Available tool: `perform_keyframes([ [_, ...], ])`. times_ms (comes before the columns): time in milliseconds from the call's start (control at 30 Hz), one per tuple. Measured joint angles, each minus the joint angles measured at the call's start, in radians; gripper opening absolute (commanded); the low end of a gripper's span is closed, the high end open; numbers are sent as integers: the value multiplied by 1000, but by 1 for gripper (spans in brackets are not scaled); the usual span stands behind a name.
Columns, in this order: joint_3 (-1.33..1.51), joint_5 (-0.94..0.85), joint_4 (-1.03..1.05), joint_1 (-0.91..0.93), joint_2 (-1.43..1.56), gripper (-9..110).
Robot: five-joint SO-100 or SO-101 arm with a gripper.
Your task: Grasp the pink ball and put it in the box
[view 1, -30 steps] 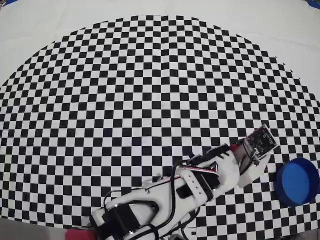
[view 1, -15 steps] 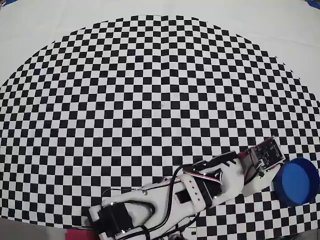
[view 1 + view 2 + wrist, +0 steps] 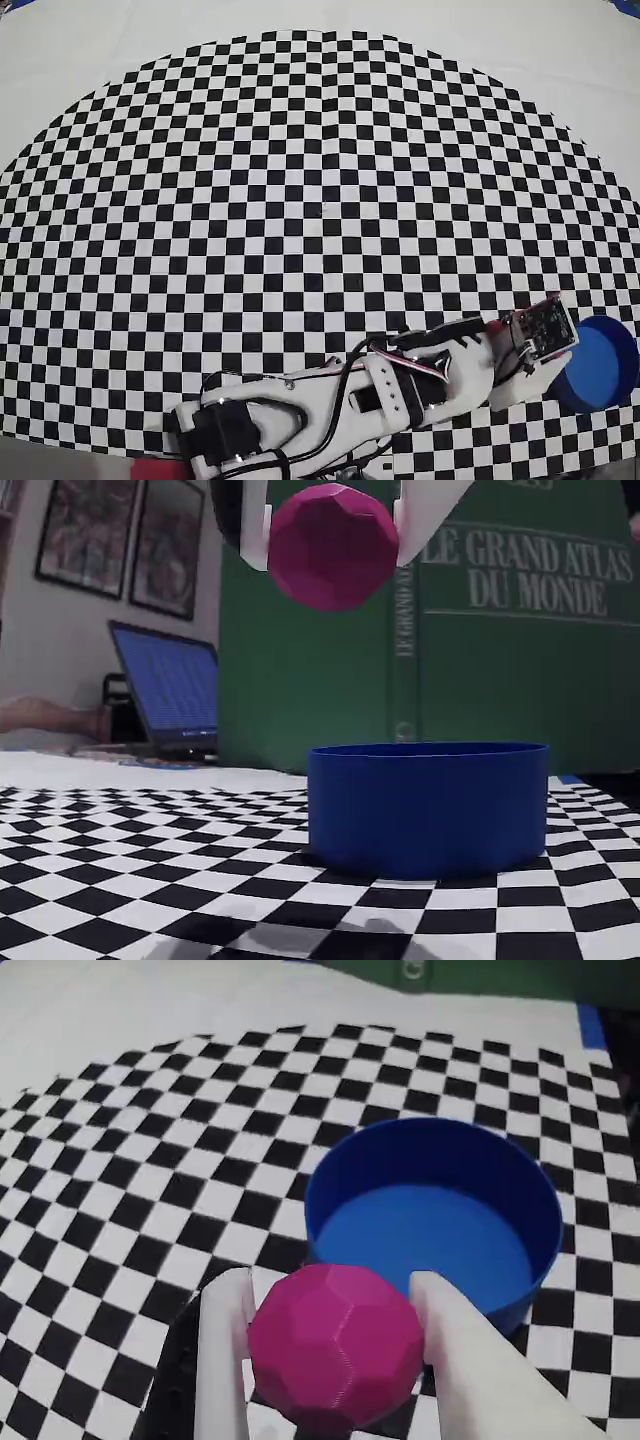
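Two white fingers [image 3: 225, 1360] of the claw [image 3: 330, 1305] pinch the pink ball [image 3: 335, 1348] in the air, left of and above the round blue box [image 3: 435, 1225] on the checkered surface [image 3: 120, 1190]

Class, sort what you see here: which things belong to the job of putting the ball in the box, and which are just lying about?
Belonging to the job:
- pink ball, gripped in the hand
- blue box, empty

Just lying about:
- green atlas behind the box
- laptop
- framed pictures on the wall
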Motion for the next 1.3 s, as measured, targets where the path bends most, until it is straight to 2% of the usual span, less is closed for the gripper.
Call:
perform_keyframes([
  [433,-2,0,0,35,-11,0],
  [1300,-161,0,-75,63,-305,0],
])
